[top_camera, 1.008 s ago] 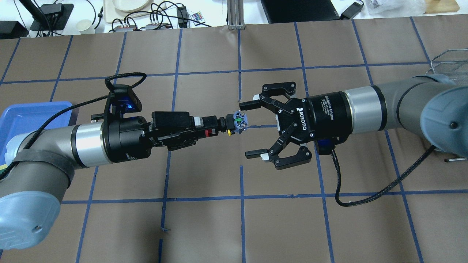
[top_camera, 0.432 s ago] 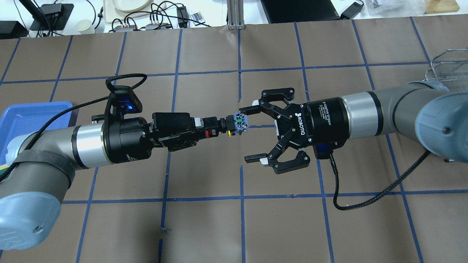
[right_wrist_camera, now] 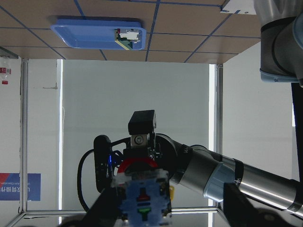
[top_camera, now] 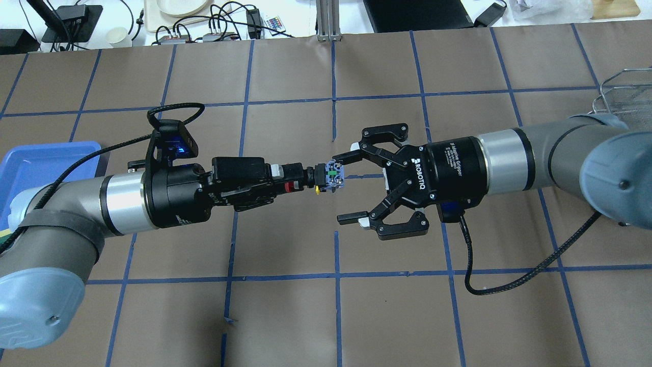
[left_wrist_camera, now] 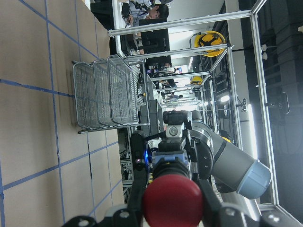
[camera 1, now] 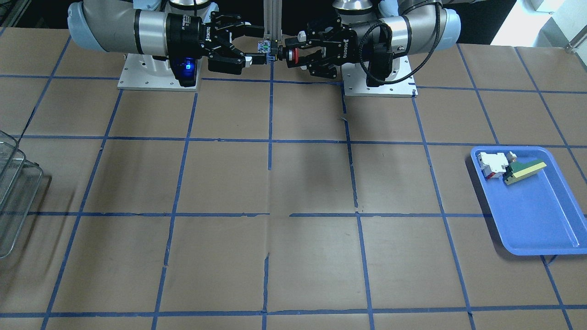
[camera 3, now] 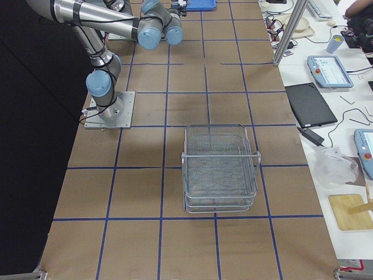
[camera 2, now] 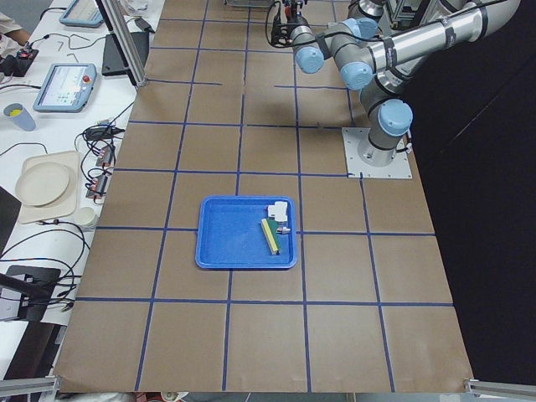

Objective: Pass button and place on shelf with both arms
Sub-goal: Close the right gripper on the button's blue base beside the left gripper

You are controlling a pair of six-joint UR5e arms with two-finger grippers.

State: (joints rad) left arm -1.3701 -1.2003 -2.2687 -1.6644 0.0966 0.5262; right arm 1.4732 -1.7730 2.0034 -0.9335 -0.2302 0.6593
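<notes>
Gripping the button (top_camera: pixel 328 173) by its red-cap end with the left gripper (top_camera: pixel 298 177), clamped tight, mid-air above the middle of the table (top_camera: pixel 285 311). Reaching in with the right gripper (top_camera: pixel 346 187), spread wide and holding nothing, upper finger right at the button's blue-white rear block, lower finger well apart. Looks off-centre: closing now might shove the block sideways and twist it in the left hold. Only a short stub to pinch, so easy to catch a corner and slip. Letting go early on the left could mean a drop. Then a long carry to the wire-mesh shelf (camera 3: pixel 220 175), well apart at the right end.
</notes>
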